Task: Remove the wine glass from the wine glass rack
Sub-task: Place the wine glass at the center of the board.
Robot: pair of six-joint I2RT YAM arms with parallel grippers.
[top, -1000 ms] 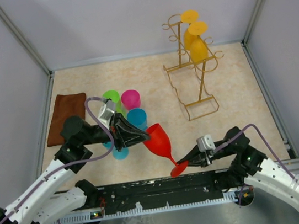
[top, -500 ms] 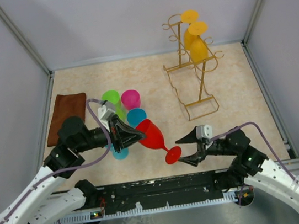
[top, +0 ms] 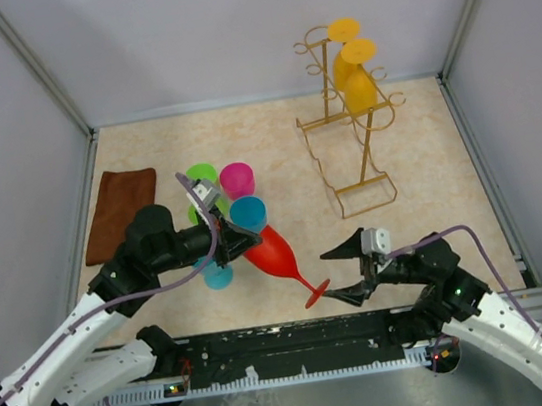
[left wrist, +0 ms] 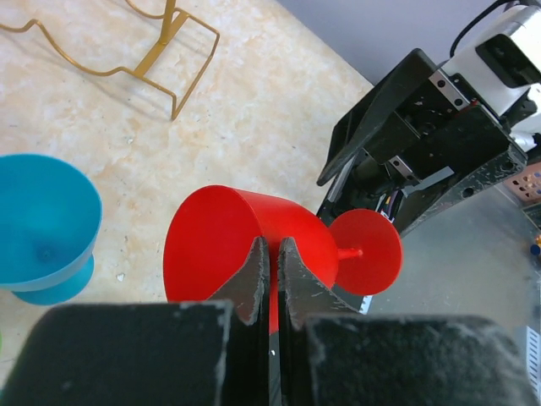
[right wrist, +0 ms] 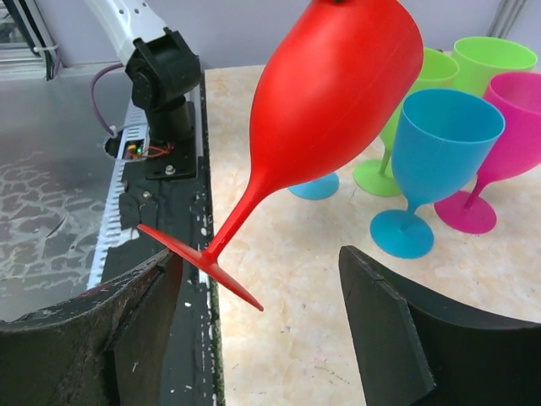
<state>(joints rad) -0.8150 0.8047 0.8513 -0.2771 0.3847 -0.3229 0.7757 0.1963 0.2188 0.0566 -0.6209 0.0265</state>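
Observation:
A red wine glass (top: 273,253) hangs tilted above the table, foot (top: 316,293) toward the near edge. My left gripper (top: 239,240) is shut on its rim, one finger inside the bowl (left wrist: 211,245) and one outside. My right gripper (top: 345,273) stands open just right of the foot, and its fingers flank the foot (right wrist: 199,264) without touching it. The golden wine glass rack (top: 353,141) stands at the back right. Two yellow wine glasses (top: 356,75) hang upside down on it.
Green (top: 202,177), pink (top: 237,179) and blue (top: 248,211) glasses stand upright in a cluster behind the red one, with another blue foot (top: 219,276) under my left wrist. A brown cloth (top: 121,212) lies at the left. The black base rail (top: 291,347) runs along the near edge.
My right gripper has let go of the red glass's foot, opened wide and backed off slightly. My left gripper keeps the rim and has turned, swinging the glass a little to the left.

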